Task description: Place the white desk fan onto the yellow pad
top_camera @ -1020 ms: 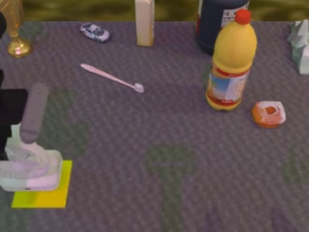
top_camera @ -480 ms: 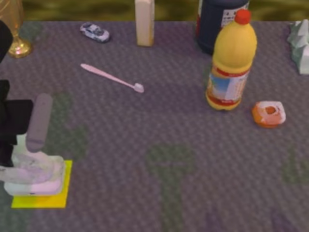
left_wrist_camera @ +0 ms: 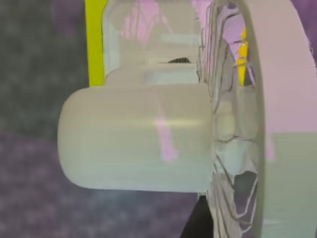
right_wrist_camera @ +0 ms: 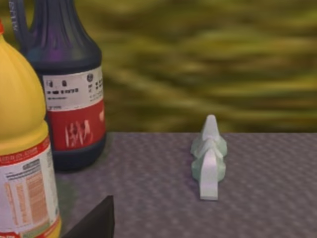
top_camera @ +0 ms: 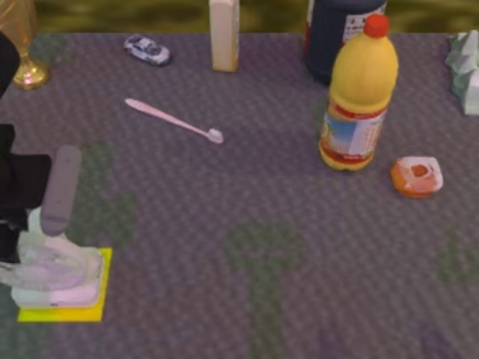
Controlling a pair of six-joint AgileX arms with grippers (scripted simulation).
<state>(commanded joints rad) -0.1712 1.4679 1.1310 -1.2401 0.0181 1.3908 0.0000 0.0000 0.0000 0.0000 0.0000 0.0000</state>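
The white desk fan (top_camera: 56, 273) sits at the table's front left, its rectangular base over the yellow pad (top_camera: 102, 305), of which only a strip along the right and front edges shows. My left gripper (top_camera: 37, 224) reaches in from the left edge and is shut on the fan behind the grille. In the left wrist view the fan's motor housing (left_wrist_camera: 143, 139) fills the picture, with the yellow pad (left_wrist_camera: 94, 44) beneath it. My right arm is out of the top view; only a dark part of its gripper (right_wrist_camera: 94, 223) shows in the right wrist view.
A pink toothbrush (top_camera: 174, 120) lies mid-left. At the back stand a gold trophy (top_camera: 22, 45), toy car (top_camera: 147, 50), white carton (top_camera: 224, 34) and dark bottle (top_camera: 333, 37). A yellow bottle (top_camera: 358, 97), an orange-white piece (top_camera: 417, 176) and a pale object (top_camera: 465, 71) are on the right.
My left gripper has brought the fan down and slightly right, so its base now covers most of the yellow pad. Nothing else moved.
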